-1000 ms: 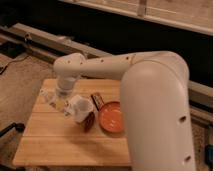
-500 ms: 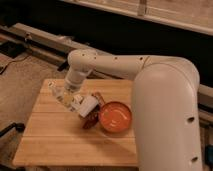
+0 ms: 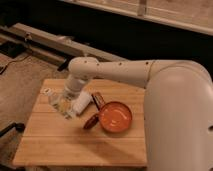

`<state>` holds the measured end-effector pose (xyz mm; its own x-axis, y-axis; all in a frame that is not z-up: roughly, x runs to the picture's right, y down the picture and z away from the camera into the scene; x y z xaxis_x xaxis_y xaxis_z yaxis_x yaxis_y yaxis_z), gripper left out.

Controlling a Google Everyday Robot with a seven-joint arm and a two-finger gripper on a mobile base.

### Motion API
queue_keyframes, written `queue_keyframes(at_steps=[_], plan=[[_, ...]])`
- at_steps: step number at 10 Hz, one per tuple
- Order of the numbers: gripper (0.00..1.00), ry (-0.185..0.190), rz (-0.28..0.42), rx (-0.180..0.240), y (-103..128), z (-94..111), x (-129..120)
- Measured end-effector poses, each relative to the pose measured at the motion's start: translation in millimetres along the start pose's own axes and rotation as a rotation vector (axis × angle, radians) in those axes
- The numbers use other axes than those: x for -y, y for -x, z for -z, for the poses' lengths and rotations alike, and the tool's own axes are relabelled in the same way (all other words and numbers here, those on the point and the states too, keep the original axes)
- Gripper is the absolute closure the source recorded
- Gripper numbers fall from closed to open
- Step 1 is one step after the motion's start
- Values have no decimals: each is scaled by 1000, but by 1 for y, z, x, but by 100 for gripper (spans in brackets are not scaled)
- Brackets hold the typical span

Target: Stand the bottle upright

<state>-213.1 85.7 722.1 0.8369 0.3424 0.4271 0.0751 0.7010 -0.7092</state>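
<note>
The gripper (image 3: 68, 99) hangs off the end of the wrist over the left-hand part of the wooden table (image 3: 75, 146), pointing down, its jaws clamped shut on the bottle (image 3: 62, 106). The bottle is a small clear one with yellowish marks on its pale label. It sits slanted under the gripper rather than upright, low over the boards. Whether its lower end touches the wood cannot be told, but its white cap shows at its upper left end. Just beside the gripper, on the side nearer the middle of the table, is a white piece that moves along with it, close against the bottle. Beyond the white piece is a narrow brown object (image 3: 98, 99) set at an angle, and next to that stands a round orange bowl (image 3: 115, 116), open side up. A dark reddish piece (image 3: 91, 121) rests against the bowl's rim on the side facing the bottle. Near the far left corner of the table is something small and white, too small to make out. The pale arm (image 3: 120, 73) stretches from the wrist across the back of the table to a bulky rounded section that fills the right of the view. Around the table is speckled floor (image 3: 22, 75), with a long grey rail (image 3: 55, 42) running along it behind.
</note>
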Motion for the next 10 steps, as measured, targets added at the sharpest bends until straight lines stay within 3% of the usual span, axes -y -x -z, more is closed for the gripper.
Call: queue_keyframes(at_steps=[5, 8, 10], plan=[[100, 11, 11, 116, -2, -31, -5], [100, -36, 37, 205, 2, -38, 0], [100, -56, 48, 239, 4, -45, 4]])
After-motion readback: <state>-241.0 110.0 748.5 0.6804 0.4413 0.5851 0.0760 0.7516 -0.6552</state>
